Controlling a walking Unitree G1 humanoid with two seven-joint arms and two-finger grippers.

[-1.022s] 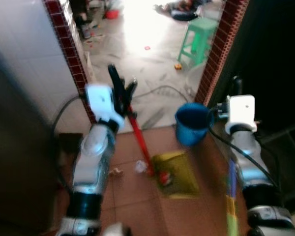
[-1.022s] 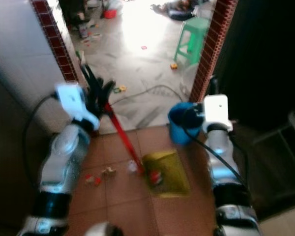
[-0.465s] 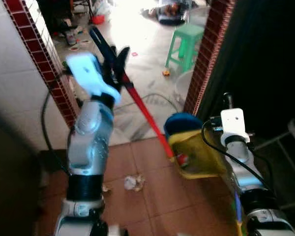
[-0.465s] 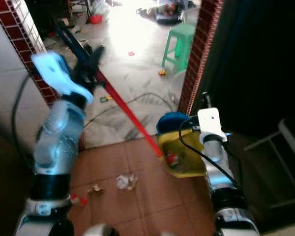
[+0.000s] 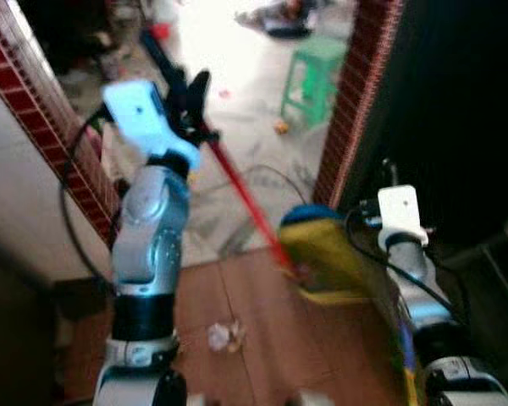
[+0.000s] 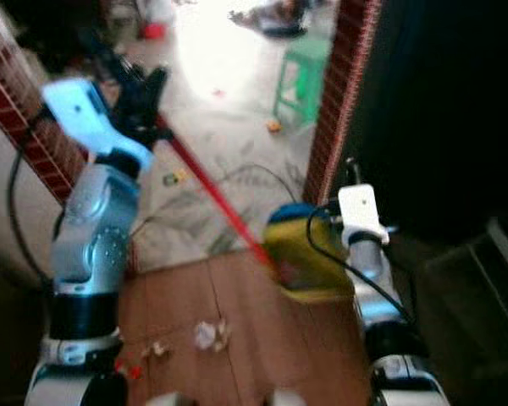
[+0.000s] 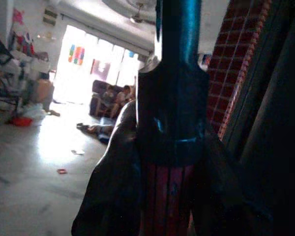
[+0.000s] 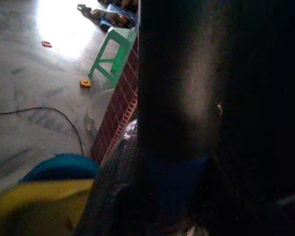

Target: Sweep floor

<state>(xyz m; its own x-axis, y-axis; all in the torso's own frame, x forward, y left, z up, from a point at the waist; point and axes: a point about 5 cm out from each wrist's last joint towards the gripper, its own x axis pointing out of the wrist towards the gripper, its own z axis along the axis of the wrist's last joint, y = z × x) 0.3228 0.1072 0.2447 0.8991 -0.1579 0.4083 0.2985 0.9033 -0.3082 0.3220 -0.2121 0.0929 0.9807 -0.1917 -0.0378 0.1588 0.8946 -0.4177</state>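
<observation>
Brown tile floor (image 5: pixel 262 338) at brick doorway, bright room beyond. Left gripper (image 5: pixel 186 97) raised, fingers clamped on red dustpan (image 5: pixel 245 203) handle slanting down to yellow dustpan (image 5: pixel 326 258). Right gripper (image 8: pixel 157 162) clasps broom handle. Crumpled paper (image 5: pixel 223 336) lies on tiles near left arm.

Sunlit pale floor (image 5: pixel 237 51), green stool (image 5: pixel 311 74), seemingly red-tiled doorway pillar (image 5: pixel 356 93).
</observation>
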